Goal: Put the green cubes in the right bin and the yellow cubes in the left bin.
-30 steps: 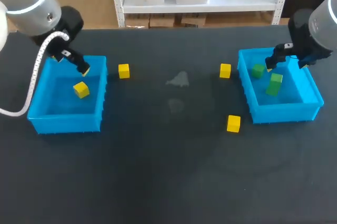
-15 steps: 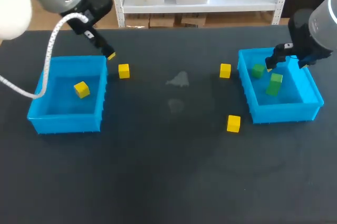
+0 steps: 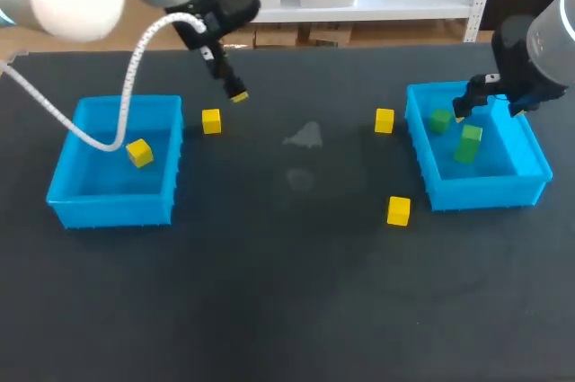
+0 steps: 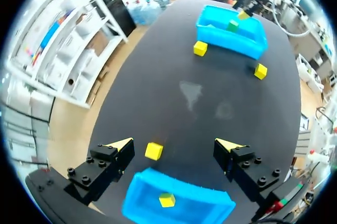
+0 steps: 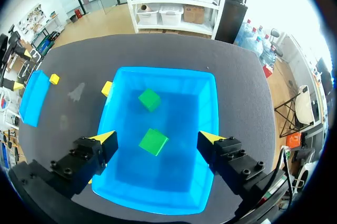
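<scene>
Left gripper has swung out of the left bin, fingers wide w/ nothing in 'em, now hanging just beyond the loose yellow cube beside that bin, the dropped yellow cube lying inside it: drop's done, a yellow cube farther right is prob. next.

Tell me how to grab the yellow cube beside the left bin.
Best come straight down on the cube and pinch two opposite flat sides, the pair not facing the bin. It sits flat, open above; the bin wall crowds one side.
</scene>
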